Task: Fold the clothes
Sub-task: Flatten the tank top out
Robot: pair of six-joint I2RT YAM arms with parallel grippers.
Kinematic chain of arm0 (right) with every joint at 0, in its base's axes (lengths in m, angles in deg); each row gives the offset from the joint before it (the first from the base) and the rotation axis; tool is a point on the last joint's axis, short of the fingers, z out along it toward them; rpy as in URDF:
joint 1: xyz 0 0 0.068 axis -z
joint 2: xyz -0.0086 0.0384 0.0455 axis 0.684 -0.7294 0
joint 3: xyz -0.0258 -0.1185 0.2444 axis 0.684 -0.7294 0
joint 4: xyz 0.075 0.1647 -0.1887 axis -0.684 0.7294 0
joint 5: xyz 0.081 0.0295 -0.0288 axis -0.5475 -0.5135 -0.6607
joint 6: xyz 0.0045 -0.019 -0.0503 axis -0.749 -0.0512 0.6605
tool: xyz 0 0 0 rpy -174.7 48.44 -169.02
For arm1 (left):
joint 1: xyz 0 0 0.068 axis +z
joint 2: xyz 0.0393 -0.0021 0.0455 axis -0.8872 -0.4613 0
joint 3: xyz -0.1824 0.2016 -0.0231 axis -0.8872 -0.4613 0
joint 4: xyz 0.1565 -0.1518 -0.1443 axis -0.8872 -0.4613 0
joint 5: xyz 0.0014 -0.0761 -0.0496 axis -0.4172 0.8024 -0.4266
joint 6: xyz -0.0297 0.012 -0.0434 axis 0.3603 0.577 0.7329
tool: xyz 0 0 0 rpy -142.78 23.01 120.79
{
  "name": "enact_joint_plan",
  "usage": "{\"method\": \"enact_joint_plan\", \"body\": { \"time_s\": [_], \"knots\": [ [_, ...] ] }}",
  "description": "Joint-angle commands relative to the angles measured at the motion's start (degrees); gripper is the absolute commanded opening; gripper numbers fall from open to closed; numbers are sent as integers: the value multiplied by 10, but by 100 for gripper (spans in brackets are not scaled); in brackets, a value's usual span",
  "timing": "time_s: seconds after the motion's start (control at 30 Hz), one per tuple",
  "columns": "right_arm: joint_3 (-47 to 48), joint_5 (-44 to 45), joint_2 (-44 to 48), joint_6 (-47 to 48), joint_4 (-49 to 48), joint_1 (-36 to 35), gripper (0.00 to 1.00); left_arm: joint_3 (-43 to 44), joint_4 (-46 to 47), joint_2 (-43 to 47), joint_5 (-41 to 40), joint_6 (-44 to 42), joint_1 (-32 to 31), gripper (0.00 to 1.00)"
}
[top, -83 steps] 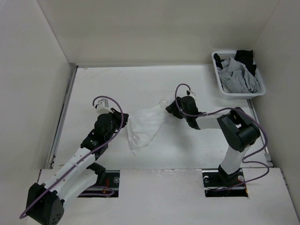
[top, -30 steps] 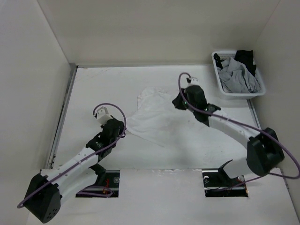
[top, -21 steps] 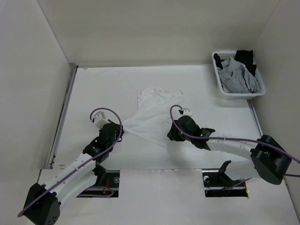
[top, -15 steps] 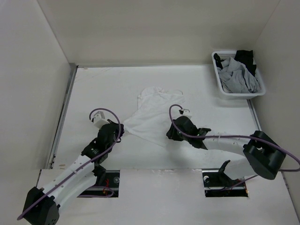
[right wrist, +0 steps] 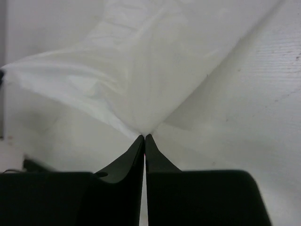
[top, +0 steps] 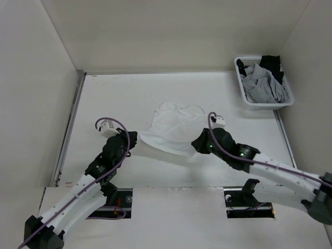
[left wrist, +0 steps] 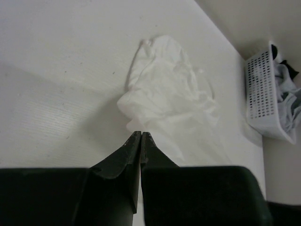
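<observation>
The clothes (top: 174,127), a thin white garment, lie crumpled on the white table between my two arms. The near edge is pulled taut from one gripper to the other. My left gripper (top: 133,139) is shut on the near left corner. In the left wrist view the clothes (left wrist: 169,89) bunch up just beyond the closed left gripper (left wrist: 141,133). My right gripper (top: 196,147) is shut on the near right corner. In the right wrist view the clothes (right wrist: 141,70) draw to a point at the closed right gripper (right wrist: 145,137).
A white plastic basket (top: 245,97) with grey and black garments stands at the back right corner; the basket (left wrist: 261,99) also shows in the left wrist view. White walls enclose the table, and a metal rail (top: 70,124) runs along its left edge.
My right gripper left the garment's far side, swung to its near right corner, closed there and lifted it. The left gripper kept its hold and shifted slightly nearer. The garment bunched shorter.
</observation>
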Motion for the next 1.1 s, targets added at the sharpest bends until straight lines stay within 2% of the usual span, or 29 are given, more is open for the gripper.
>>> {"method": "enact_joint_plan", "body": {
  "time_s": [0.0, 0.03, 0.07, 0.1, 0.17, 0.3, 0.53, 0.6, 0.67, 0.77, 0.83, 0.9, 0.97, 1.07],
  "knots": [
    [21, 20, 116, -6, 193, -25, 9, 29, -16, 22, 5, -7, -6, 0],
    [18, 26, 138, -7, 209, -24, 13, 25, -21, 23, 7, -4, -8, 0],
    [11, 31, 152, -7, 210, -11, 23, 21, -22, 22, 9, 0, -10, 0],
    [4, 35, 154, -7, 199, 6, 33, 15, -22, 18, 10, 4, -11, 0],
    [-11, 33, 136, 8, 153, 42, 45, 8, -20, 8, 12, 11, -12, 0],
    [-40, -28, 53, 22, 40, 93, 50, 6, -15, -4, 14, 8, -4, 0],
    [-59, -49, -86, 22, -50, 114, 54, 0, 5, -15, 29, 0, 17, 0],
    [-50, -59, -125, 22, -78, 119, 51, -2, 14, -23, 38, -2, 24, 0],
    [-37, -70, -168, 21, -109, 129, 42, -5, 19, -28, 44, -4, 31, 0],
    [-9, -81, -230, 22, -156, 151, 21, -7, 25, -32, 52, -9, 39, 0],
    [11, -69, -248, 35, -189, 160, 2, -5, 29, -30, 61, -13, 44, 0],
    [28, -27, -216, 49, -183, 159, 0, 5, 29, -22, 66, -21, 47, 0],
    [36, 23, -134, 71, -153, 139, 0, 19, 23, -1, 67, -27, 49, 0],
    [65, 85, 1, 95, -53, 86, 0, 39, 10, 37, 64, -32, 49, 0]
  ]
}}
